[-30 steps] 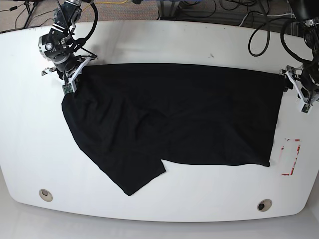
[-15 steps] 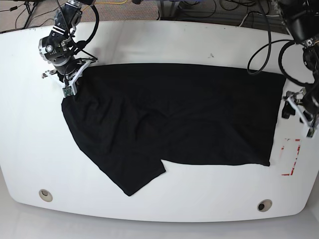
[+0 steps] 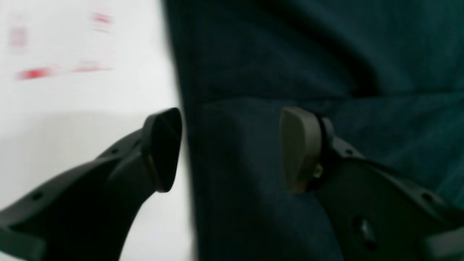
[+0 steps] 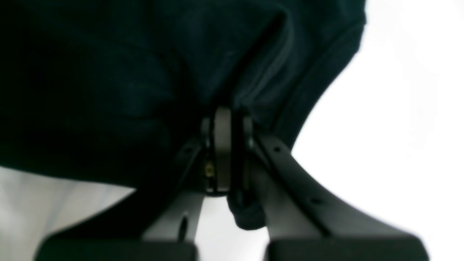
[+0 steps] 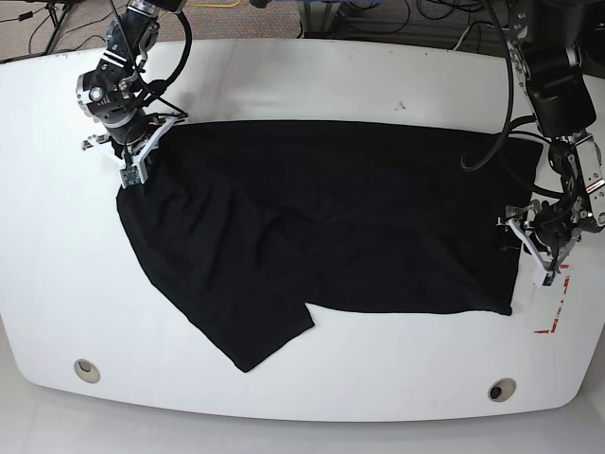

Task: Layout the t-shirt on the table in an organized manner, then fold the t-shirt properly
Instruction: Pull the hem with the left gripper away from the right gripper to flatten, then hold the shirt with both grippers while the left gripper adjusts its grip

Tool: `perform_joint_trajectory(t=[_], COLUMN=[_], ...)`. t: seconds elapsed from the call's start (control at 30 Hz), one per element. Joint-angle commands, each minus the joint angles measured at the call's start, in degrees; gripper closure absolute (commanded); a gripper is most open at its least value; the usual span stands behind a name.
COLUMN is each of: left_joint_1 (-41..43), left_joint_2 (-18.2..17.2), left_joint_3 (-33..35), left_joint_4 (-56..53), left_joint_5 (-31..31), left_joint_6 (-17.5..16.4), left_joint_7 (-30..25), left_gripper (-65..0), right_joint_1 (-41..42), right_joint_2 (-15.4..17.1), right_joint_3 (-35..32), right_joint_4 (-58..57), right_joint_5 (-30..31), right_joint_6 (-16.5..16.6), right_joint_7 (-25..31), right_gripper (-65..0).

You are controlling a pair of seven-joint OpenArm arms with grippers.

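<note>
The black t-shirt (image 5: 331, 227) lies spread across the white table (image 5: 312, 85), with one flap reaching toward the front left. At its far left corner my right gripper (image 5: 130, 170) is shut on a bunched fold of the t-shirt (image 4: 108, 90); the right wrist view shows the pads (image 4: 222, 145) pressed together on the cloth. My left gripper (image 5: 529, 251) hovers open over the shirt's right edge about midway along it. In the left wrist view that gripper (image 3: 232, 148) straddles the hem of the t-shirt (image 3: 290, 54), one finger over bare table (image 3: 90, 119), the other over cloth.
A red tape rectangle (image 5: 553, 298) marks the table just right of the shirt's front corner and shows blurred as red tape (image 3: 36, 72) in the left wrist view. Two metal grommets (image 5: 87, 370) (image 5: 502, 390) sit near the front edge. Cables lie behind the table.
My left arm has swung down along the shirt's right edge toward the front corner, staying open. The right gripper has kept its hold at the far left corner, barely shifting.
</note>
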Motion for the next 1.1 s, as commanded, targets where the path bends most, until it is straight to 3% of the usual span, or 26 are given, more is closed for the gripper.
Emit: perform_joint_trajectory(t=[0.0, 0.27, 0.37, 0.5, 0.57, 0.67, 0.93, 1.07], left_joint_1=[-2.60, -2.96, -2.87, -2.87, -2.87, -2.87, -2.87, -2.87], left_joint_2=[-1.25, -1.25, -1.25, -1.25, -1.25, -1.34, -1.52, -1.60], left_joint_3=[0.14, 1.10, 1.10, 1.10, 1.10, 1.02, 0.84, 0.75], left_joint_4=[-3.81, -7.15, -7.15, -7.15, -7.15, -7.15, -7.07, -7.07], left_joint_5=[-0.57, -0.65, -0.65, -0.65, -0.65, -0.74, -0.83, -0.83], left_joint_6=[0.12, 0.12, 0.03, -0.23, -0.23, -0.23, -0.32, -0.32], left_joint_7=[-2.95, -3.83, -3.83, -3.83, -3.83, -3.83, -3.75, -3.75], left_gripper=[-39.9, -38.9, -29.0, -8.3, -3.5, -4.2, -15.4, -16.2], right_joint_1=[0.52, 0.61, 0.61, 0.61, 0.61, 0.61, 0.61, 0.61], right_joint_2=[0.41, 0.41, 0.41, 0.41, 0.41, 0.41, 0.41, 0.41], right_joint_3=[0.17, 0.17, 0.17, 0.17, 0.17, 0.17, 0.17, 0.17], right_joint_4=[1.17, 1.17, 1.26, 1.26, 1.26, 1.26, 1.26, 1.26], right_joint_5=[0.40, 0.40, 0.40, 0.40, 0.40, 0.40, 0.40, 0.40], right_joint_6=[-0.12, -0.12, -0.12, -0.12, -0.12, -0.12, -0.12, -0.12], right_joint_7=[1.13, 1.13, 1.13, 1.13, 1.13, 1.13, 1.13, 1.13], right_gripper=[0.0, 0.0, 0.0, 0.0, 0.0, 0.0, 0.0, 0.0])
